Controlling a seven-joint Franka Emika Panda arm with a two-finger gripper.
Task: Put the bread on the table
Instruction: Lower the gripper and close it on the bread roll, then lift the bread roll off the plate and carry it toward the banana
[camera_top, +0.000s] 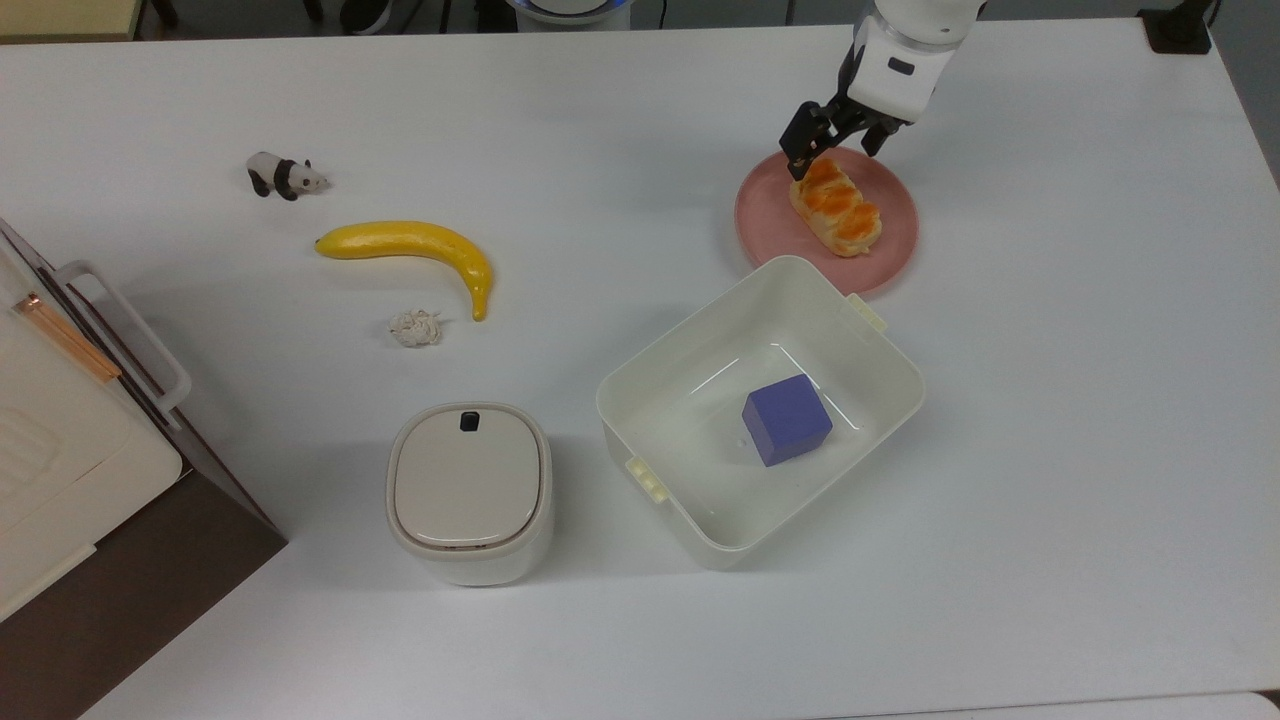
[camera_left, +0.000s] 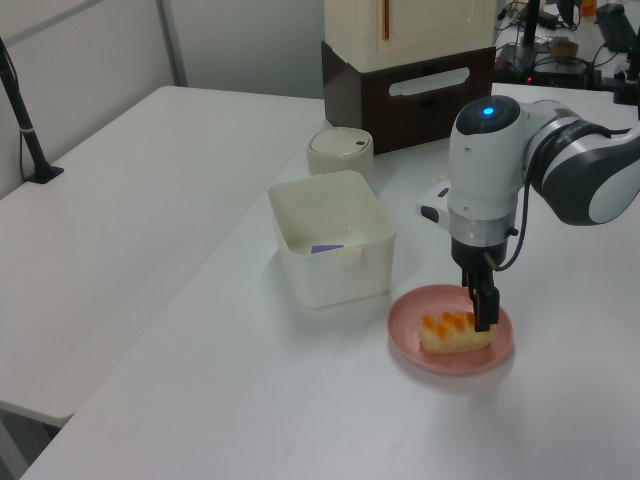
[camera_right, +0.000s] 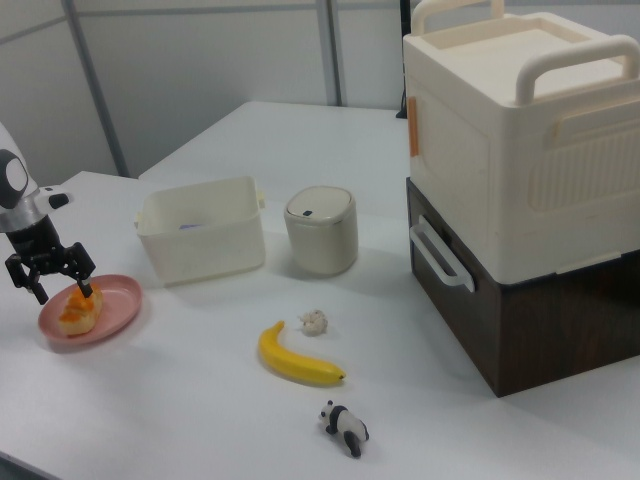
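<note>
The bread (camera_top: 835, 207), a braided bun with an orange-brown top, lies on a round pink plate (camera_top: 765, 215) on the white table (camera_top: 1050, 400). My gripper (camera_top: 835, 152) is open and low over the bun's end at the top view's upper left, one finger on each side of it. In the left view the fingers (camera_left: 485, 310) reach down to the bread (camera_left: 452, 333) on the plate (camera_left: 405, 325). In the right view the gripper (camera_right: 63, 288) straddles the bread (camera_right: 75, 310), and the plate (camera_right: 115, 300) lies under it.
A cream tub (camera_top: 700, 340) holding a purple block (camera_top: 787, 419) stands right beside the plate. A banana (camera_top: 420, 245), an off-white wad (camera_top: 415, 327), a toy panda (camera_top: 280, 175) and a lidded bin (camera_top: 470, 490) lie toward the top view's left. A brown-and-cream box (camera_top: 60, 440) fills that edge.
</note>
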